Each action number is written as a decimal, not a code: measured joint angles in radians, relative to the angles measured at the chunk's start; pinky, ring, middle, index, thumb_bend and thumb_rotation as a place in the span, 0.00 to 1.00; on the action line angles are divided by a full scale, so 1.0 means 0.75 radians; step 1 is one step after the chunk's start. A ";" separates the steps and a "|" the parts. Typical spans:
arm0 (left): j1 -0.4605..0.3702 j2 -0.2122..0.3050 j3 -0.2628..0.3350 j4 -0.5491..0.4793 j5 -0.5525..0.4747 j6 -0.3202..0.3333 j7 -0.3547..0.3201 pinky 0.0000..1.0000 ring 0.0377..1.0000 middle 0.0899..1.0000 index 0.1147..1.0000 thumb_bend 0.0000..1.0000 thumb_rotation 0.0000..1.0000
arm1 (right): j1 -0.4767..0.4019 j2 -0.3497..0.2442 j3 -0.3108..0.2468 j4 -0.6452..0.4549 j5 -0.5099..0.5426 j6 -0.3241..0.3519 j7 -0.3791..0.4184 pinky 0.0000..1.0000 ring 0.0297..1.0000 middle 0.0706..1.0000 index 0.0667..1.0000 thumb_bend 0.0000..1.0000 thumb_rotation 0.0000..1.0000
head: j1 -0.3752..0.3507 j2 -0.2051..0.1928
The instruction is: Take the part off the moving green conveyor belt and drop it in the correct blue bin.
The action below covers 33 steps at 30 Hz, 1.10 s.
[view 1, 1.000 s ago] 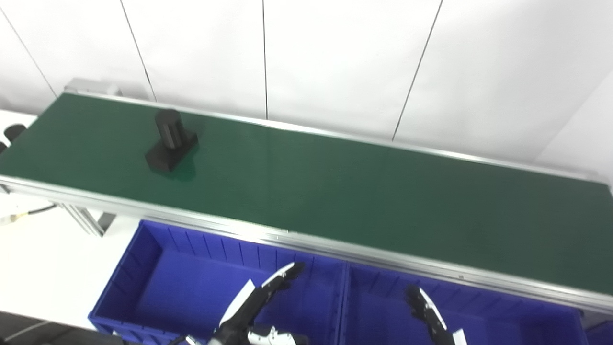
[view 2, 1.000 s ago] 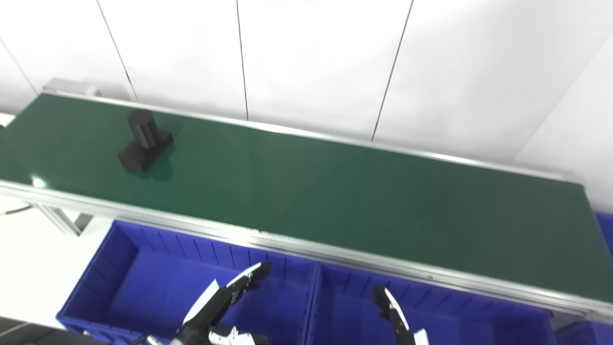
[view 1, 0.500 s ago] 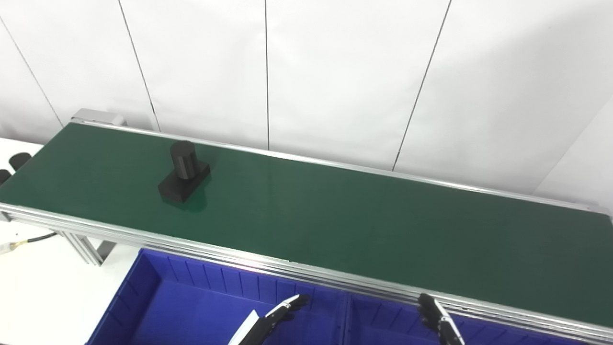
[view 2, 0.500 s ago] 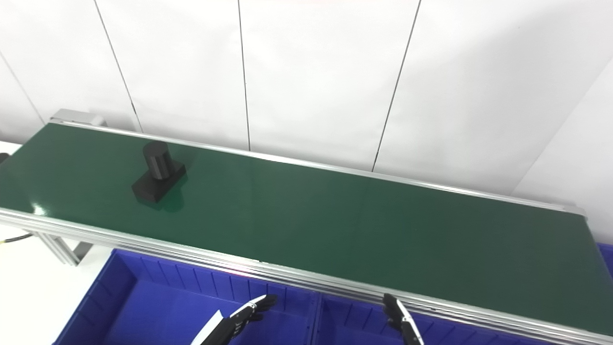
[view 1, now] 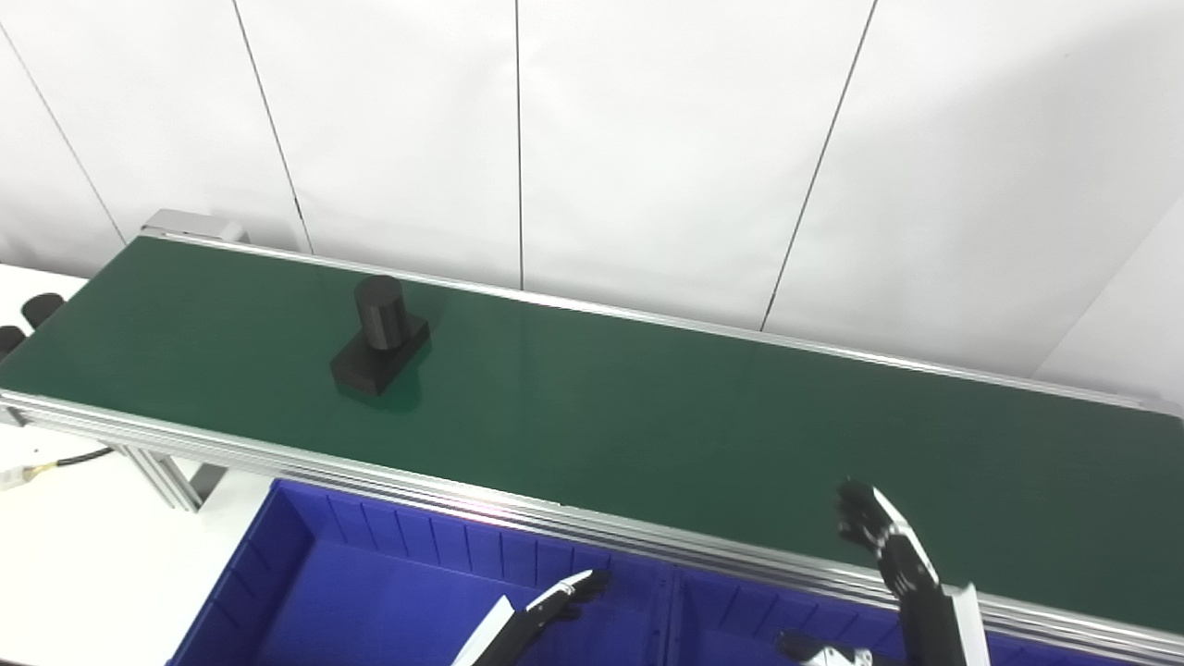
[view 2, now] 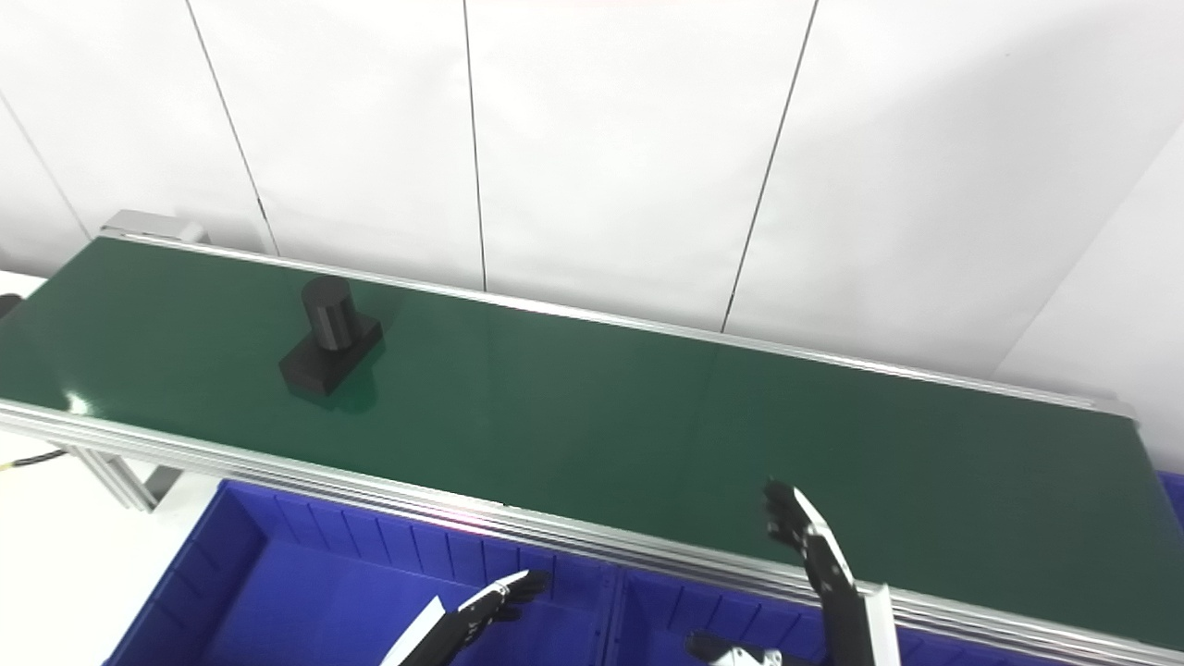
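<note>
Black part point(view 1: 379, 335) rides the green conveyor belt point(view 1: 647, 416) at upper left of frame, well apart from both hands; right hand point(view 1: 879, 541), fingers spread and empty, hovers over the belt's near edge at lower right, left hand point(view 1: 564, 597) loose and empty over the left blue bin point(view 1: 305, 555). Risk: mistimed reach, or a knock toppling the tall part. Silver belt rail point(view 1: 462, 486) stands between hands and part; a cable point(view 1: 55, 461) lies on the white worktop at left.

1. Smooth green conveyor belt point(view 1: 647, 416), slightly glossy, faint sheen and a dim reflection under the part.
2. Matt black part point(view 1: 378, 337), plastic-looking, ribbed on the cylinder.
3. Brushed, shiny metal rail point(view 1: 277, 453) along the belt's near edge.
4. Glossy blue plastic bin point(view 1: 370, 592) below the rail, ribbed walls.
5. Matt white panel wall point(view 1: 647, 139) behind the belt.
6. Smooth white worktop point(view 1: 83, 555) left of the bin.
</note>
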 measured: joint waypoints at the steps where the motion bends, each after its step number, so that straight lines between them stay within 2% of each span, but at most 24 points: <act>1: 0.000 0.005 -0.001 -0.001 -0.002 0.000 0.002 0.88 0.91 0.90 0.88 0.94 0.39 | -0.012 0.003 -0.012 -0.005 -0.006 0.000 0.015 0.78 0.86 0.88 0.88 0.94 0.46 | -0.002 0.000; 5: 0.003 0.013 0.001 -0.004 -0.012 0.000 0.002 0.89 0.92 0.91 0.88 0.95 0.39 | -0.047 0.015 -0.061 -0.056 -0.036 0.013 0.066 0.79 0.86 0.86 0.88 0.92 0.48 | -0.010 0.008; 13: 0.005 0.013 -0.001 -0.011 -0.020 0.000 0.006 0.88 0.91 0.90 0.87 0.96 0.41 | -0.083 0.033 -0.105 -0.070 -0.070 0.024 0.150 0.78 0.84 0.86 0.87 0.87 0.45 | -0.018 0.014; 21: 0.006 0.013 0.001 -0.011 -0.037 0.000 0.006 0.89 0.91 0.90 0.88 0.93 0.49 | -0.129 0.053 -0.107 -0.058 -0.098 0.025 0.198 0.78 0.83 0.85 0.87 0.86 0.44 | -0.035 0.006; 25: 0.011 0.013 0.004 -0.011 -0.042 0.000 0.006 0.89 0.92 0.91 0.88 0.90 0.47 | -0.165 0.062 -0.108 -0.035 -0.111 0.025 0.218 0.77 0.84 0.85 0.87 0.86 0.43 | -0.037 0.008; 30: 0.015 0.018 0.011 -0.011 -0.061 0.000 0.002 0.88 0.91 0.91 0.89 0.90 0.49 | -0.187 0.077 -0.108 -0.017 -0.124 0.036 0.242 0.75 0.81 0.83 0.85 0.88 0.44 | -0.153 0.010; 32: 0.014 0.027 0.010 -0.012 -0.060 0.000 0.002 0.88 0.91 0.91 0.89 0.90 0.49 | -0.214 0.095 -0.108 0.017 -0.141 0.042 0.242 0.74 0.81 0.83 0.84 0.88 0.45 | -0.160 0.010; 33: 0.014 0.030 0.010 -0.012 -0.061 0.000 0.002 0.88 0.91 0.92 0.89 0.89 0.48 | -0.225 0.103 -0.108 0.031 -0.149 0.046 0.242 0.76 0.82 0.83 0.86 0.86 0.45 | -0.196 0.008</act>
